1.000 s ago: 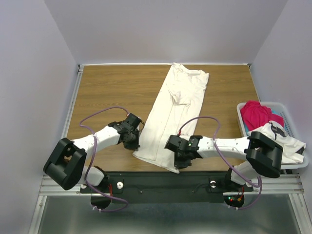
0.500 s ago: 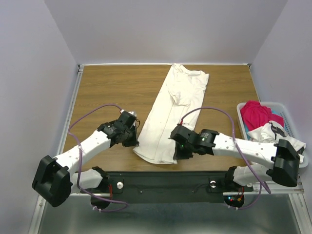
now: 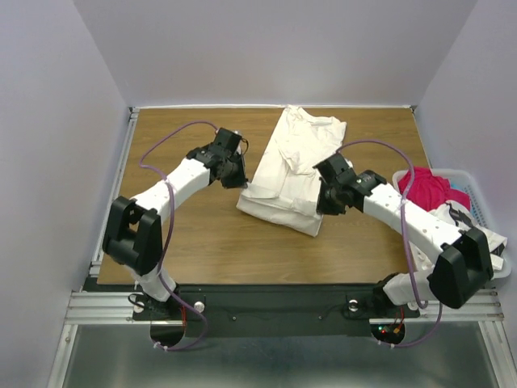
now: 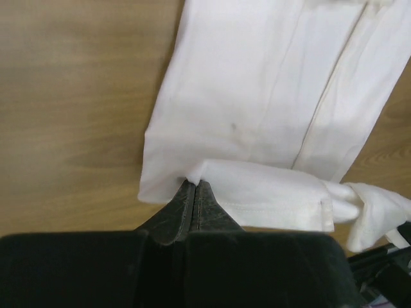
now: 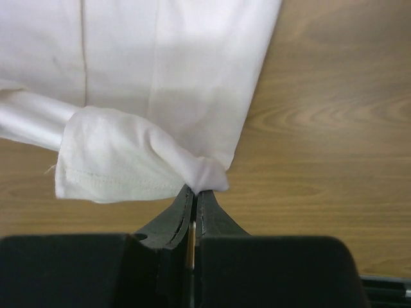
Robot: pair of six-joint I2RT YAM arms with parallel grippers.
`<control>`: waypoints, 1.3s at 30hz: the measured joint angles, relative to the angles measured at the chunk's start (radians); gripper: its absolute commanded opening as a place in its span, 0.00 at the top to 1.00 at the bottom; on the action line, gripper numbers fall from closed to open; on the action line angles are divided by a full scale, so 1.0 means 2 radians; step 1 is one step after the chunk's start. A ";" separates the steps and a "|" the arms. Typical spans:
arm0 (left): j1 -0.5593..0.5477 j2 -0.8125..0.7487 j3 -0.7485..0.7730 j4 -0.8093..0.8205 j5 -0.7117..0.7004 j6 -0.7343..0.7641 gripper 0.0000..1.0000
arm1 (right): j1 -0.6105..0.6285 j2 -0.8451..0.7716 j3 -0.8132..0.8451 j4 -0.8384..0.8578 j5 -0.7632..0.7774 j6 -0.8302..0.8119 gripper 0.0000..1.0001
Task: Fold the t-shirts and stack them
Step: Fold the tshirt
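The plain off-white t-shirt (image 3: 291, 166) lies on the wooden table (image 3: 186, 234), its near half folded up over itself. My left gripper (image 3: 240, 179) is shut on the hem's left corner (image 4: 192, 174). My right gripper (image 3: 323, 202) is shut on the hem's right corner (image 5: 207, 176). Both hold the hem low over the shirt's middle. The magenta-red t-shirt (image 3: 424, 190) and the white t-shirt with dark markings (image 3: 464, 226) lie in the basket at the right.
The white slatted basket (image 3: 481, 194) stands at the table's right edge, cloth hanging over its front. Bare wood lies left of the shirt and along the near edge. Purple cables loop over both arms.
Both grippers have carried the shirt's near hem away from the front edge towards the back, folding the long strip in half. Both arms have stretched out.
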State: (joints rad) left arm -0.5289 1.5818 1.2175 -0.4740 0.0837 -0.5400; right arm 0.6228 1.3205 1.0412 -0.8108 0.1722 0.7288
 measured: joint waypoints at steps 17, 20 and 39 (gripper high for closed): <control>0.061 0.205 0.178 0.055 0.088 0.052 1.00 | -0.108 0.166 0.148 0.018 0.049 -0.109 1.00; 0.061 0.211 0.178 0.073 0.100 0.052 1.00 | -0.117 0.174 0.150 0.027 0.056 -0.119 0.99; 0.059 0.230 0.178 0.152 0.126 0.057 1.00 | -0.131 0.224 0.149 0.068 0.107 -0.108 0.99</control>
State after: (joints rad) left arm -0.4103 2.0415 1.5730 -0.1699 0.3351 -0.4259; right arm 0.3603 1.7691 1.3399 -0.6746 0.3866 0.5129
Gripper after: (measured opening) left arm 0.025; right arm 0.035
